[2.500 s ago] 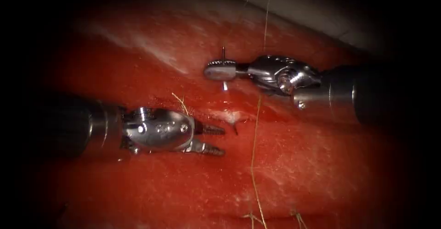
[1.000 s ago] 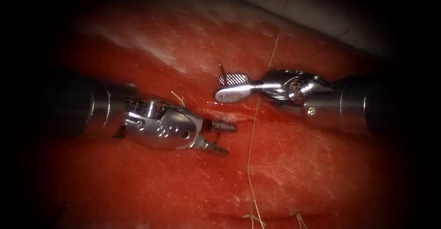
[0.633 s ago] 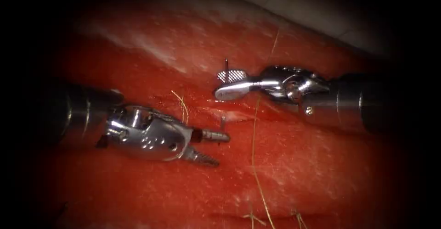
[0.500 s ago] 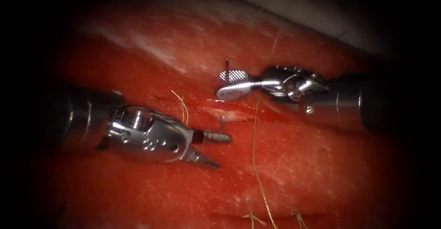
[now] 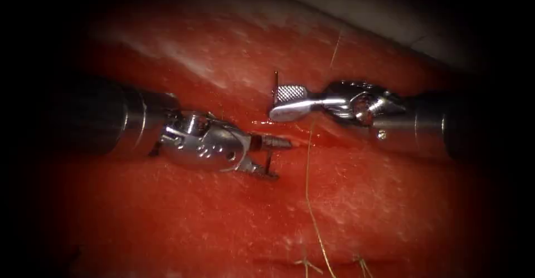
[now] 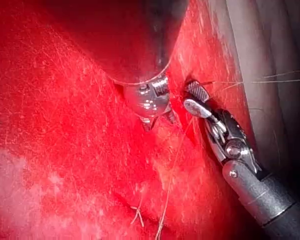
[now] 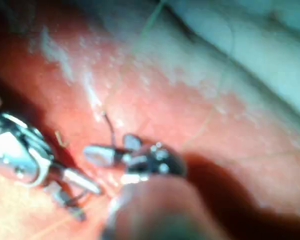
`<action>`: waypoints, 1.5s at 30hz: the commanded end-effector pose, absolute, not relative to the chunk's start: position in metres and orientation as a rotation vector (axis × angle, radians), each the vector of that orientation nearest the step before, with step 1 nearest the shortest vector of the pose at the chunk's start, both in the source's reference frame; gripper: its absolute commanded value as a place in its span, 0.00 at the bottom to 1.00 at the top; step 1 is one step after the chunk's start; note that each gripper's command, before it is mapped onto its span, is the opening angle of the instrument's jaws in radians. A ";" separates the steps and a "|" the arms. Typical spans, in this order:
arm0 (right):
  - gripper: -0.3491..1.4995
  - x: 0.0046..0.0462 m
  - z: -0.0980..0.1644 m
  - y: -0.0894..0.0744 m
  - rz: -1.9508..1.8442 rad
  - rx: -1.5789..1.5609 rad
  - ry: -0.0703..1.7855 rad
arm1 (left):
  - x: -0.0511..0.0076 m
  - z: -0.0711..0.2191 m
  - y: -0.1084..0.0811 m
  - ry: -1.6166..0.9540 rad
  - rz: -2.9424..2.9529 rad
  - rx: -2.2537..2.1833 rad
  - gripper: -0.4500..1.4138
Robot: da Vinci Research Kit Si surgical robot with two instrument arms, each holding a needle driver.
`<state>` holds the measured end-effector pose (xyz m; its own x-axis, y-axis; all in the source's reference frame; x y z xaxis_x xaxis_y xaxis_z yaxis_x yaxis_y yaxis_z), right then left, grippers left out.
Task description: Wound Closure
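My left tool (image 5: pixel 271 156) has a dark shaft (image 5: pixel 89 123) ending in a bright steel collar, then a rounded silver wrist housing (image 5: pixel 206 143) marked with small round dimples and a rivet. Two slim, ridged steel jaws stick out of that housing. My right tool (image 5: pixel 284 102) has the same dark shaft (image 5: pixel 462 133), with one small screw (image 5: pixel 381 135) in the grey band next to its wrist. That wrist (image 5: pixel 362 102) is a knot of polished pulleys and pins. Beyond it sit two flat steel jaws, one smooth-backed, one showing a cross-hatched face. In the left wrist view the right tool (image 6: pixel 194 97) shows the same screw (image 6: pixel 233 174).
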<state>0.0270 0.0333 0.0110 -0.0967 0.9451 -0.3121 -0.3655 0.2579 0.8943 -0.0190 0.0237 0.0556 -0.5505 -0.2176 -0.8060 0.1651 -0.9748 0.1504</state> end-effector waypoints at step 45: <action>0.88 0.0279 0.011 0.033 1.242 0.660 1.177 | -0.0180 0.044 0.023 1.189 -2.706 2.057 0.05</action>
